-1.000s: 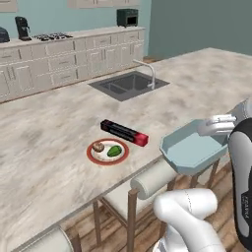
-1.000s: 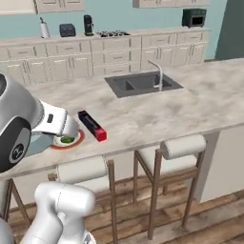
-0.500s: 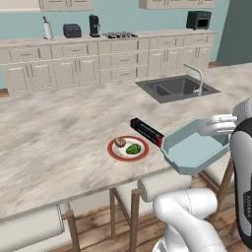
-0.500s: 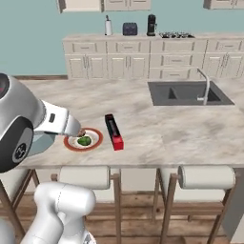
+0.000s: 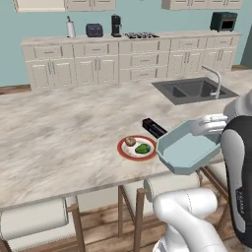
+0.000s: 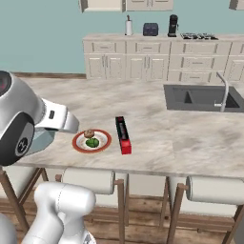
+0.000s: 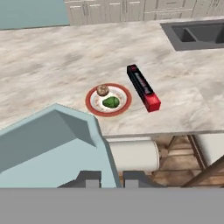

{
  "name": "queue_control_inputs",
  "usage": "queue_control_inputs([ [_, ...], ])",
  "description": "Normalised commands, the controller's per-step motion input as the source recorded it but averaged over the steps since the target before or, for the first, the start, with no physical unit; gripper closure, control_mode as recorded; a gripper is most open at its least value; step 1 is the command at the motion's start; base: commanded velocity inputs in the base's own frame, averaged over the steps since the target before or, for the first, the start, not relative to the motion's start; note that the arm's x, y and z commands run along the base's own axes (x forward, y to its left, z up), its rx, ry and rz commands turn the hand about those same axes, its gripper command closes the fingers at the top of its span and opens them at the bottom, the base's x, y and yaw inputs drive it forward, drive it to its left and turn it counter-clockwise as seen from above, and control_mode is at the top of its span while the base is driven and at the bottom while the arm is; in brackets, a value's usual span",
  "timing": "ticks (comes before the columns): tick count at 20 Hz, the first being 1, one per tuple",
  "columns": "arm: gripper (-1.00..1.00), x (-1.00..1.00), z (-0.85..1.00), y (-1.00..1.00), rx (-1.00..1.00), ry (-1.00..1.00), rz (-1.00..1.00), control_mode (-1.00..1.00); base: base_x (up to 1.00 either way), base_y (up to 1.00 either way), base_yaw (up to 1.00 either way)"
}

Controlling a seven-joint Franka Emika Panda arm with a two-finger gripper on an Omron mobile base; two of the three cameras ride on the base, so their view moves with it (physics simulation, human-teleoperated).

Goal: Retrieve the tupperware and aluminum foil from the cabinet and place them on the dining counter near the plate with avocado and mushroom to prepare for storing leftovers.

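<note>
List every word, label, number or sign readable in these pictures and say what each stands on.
None reads clearly.
Aluminum foil: faint lettering along the black top of the box, too small and blurred to read.
Robot arm, dark lower link: small pale marks, too blurred to read.
Robot arm, dark joint: small white mark, unreadable.

Counter [image 5: 59, 142] looks like polished veined marble, smooth with a soft sheen; tupperware [image 5: 186, 150] is matt, smooth pale plastic; foil box [image 7: 143, 87] is matt black card with one red end; plate [image 7: 93, 102] is smooth and glazed; stools [image 6: 90, 181] have wooden legs and pale padded seats
</note>
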Motion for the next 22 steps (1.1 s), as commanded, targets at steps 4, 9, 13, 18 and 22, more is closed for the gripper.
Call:
queue_control_inputs([
  [4,1.00,0.16,-0.32,0.41,0.00,-0.12,-0.09,-1.00,0.00,0.00,0.00],
  [9,1.00,0.62,-0.23,0.82,-0.01,0.01,-0.04,-1.00,0.00,0.00,0.00],
  [13,1.00,0.94,-0.11,0.54,0.00,0.10,0.08,-1.00,0.00,0.00,0.00],
  [18,1.00,0.91,-0.10,0.36,-0.01,0.23,0.13,-1.00,0.00,0.00,0.00],
  [22,1.00,0.51,-0.45,0.39,-0.02,0.04,0.01,-1.00,0.00,0.00,0.00],
])
